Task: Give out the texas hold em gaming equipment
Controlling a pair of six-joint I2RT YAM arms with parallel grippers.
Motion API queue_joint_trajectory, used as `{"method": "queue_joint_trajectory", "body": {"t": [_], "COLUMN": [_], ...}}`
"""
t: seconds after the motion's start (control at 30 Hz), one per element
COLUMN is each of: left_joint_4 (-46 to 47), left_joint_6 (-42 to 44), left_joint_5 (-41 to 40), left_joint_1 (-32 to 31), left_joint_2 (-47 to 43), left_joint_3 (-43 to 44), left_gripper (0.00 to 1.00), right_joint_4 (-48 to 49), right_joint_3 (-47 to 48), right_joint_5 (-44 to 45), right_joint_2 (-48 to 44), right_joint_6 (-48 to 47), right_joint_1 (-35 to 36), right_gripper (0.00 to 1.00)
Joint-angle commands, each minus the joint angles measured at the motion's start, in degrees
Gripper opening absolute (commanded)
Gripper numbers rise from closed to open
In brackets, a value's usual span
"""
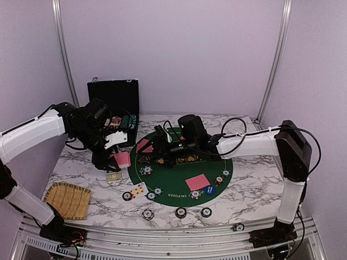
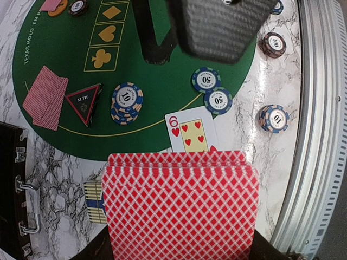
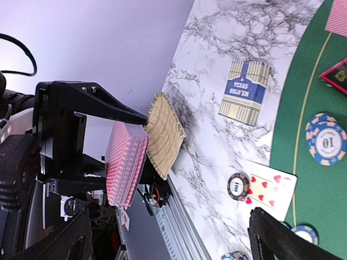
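My left gripper (image 1: 115, 155) is shut on a deck of red-backed cards (image 2: 181, 206) and holds it above the table's left side; the deck also shows in the right wrist view (image 3: 126, 165). My right gripper (image 1: 161, 147) is open and empty over the green poker mat (image 1: 179, 187), pointing at the deck; its fingers (image 3: 279, 238) frame that view. A face-up six of hearts (image 2: 190, 132) lies beside the mat. Striped chips (image 2: 127, 100) and a dark triangular marker (image 2: 84, 102) lie on the mat. A red-backed card (image 1: 198, 181) and a blue button (image 1: 209, 190) lie on its right.
The open black chip case (image 1: 116, 103) stands at the back left. A woven straw mat (image 1: 68, 199) lies front left. A card box (image 1: 114, 176) lies under the left gripper. Single chips (image 1: 180, 212) line the front edge. Walls close the back and sides.
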Motion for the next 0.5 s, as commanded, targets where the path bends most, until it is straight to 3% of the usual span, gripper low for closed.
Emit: {"method": "queue_joint_trajectory", "body": {"t": [0.0,0.47], "left_joint_4": [-0.3,0.2], "left_joint_6": [-0.8,-1.4], "left_joint_5": [1.8,2.1], "left_joint_1": [0.0,-0.4], "left_joint_2": [0.2,0.4], "left_joint_3": [2.1,1.8], "left_gripper": [0.0,0.0], "right_joint_4": [8.3,12.9], "right_joint_3": [4.0,16.5], "right_joint_5": [-2.9,-6.5], "right_joint_2": [4.3,16.7], "right_joint_6": [6.5,12.5], "right_joint_1": [1.9,6.0], "right_gripper": [0.99,0.99]}}
